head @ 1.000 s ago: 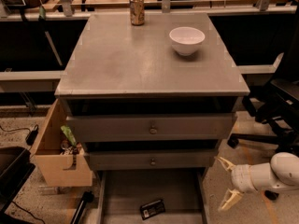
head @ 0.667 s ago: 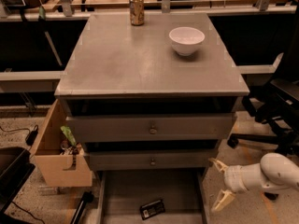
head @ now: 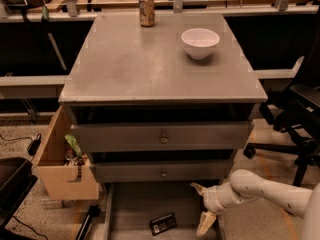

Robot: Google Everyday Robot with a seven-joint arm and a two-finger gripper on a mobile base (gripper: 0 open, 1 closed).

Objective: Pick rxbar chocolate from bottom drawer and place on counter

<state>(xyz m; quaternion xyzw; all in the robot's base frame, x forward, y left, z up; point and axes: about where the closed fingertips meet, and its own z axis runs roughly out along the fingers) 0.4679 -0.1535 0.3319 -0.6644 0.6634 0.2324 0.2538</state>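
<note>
Two fingers of my claw (head: 199, 209) stand spread wide, gripping nothing, low at the right edge of the open bottom drawer (head: 135, 204). The bar (head: 163, 224) lies flat on the drawer floor, just left of the claw and apart from it. Up on the counter (head: 145, 69) I see a white bowl (head: 200, 42) and, at the back edge, a can (head: 146, 9).

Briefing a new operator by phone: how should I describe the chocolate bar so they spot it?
Below the square grey cabinet top and two knobbed grey drawers, the grey bottom drawer tray is pulled out. On its floor, left of the white gripper with open jaws, lies the small flat black wrapped bar with a pale label, the only loose thing there.
</note>
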